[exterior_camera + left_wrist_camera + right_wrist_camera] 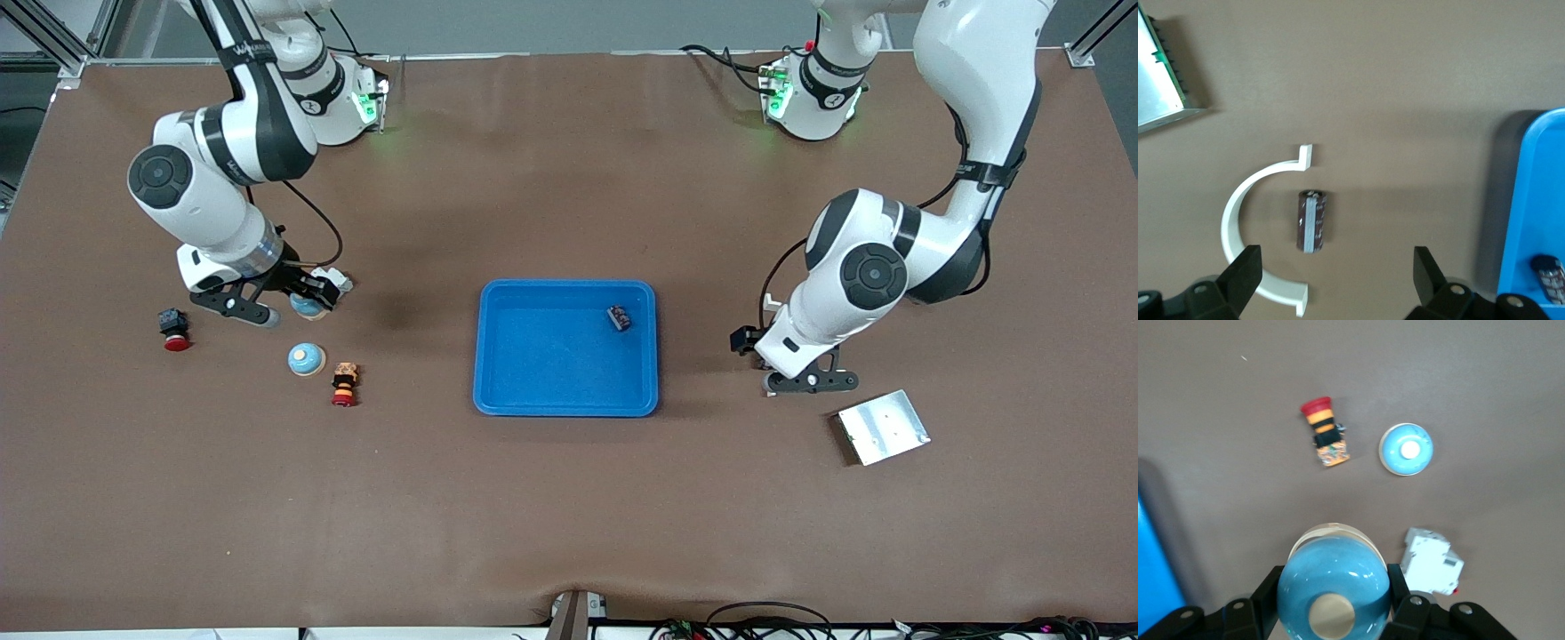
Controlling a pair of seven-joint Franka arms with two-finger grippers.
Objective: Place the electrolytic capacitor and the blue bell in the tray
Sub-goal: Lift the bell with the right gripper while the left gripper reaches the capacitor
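A brown electrolytic capacitor [1312,221] with a grey stripe lies on the mat inside a white C-shaped clamp [1238,220]. My left gripper [1336,273] hangs open over it, a finger on each side, touching nothing; it is well above the mat [811,382] between the tray and the metal plate. My right gripper [1333,603] is shut on a blue bell [1333,585], toward the right arm's end of the table [307,305]. The bright blue tray [551,356] sits mid-table, with another dark capacitor [619,317] lying in it.
A second blue bell [306,359] and an orange-and-red push button [344,383] lie nearer the front camera than the held bell. A white breaker [1431,563] sits beside the right gripper, and a black-and-red button [175,329] further out. A silver metal plate [883,427] lies near the left gripper.
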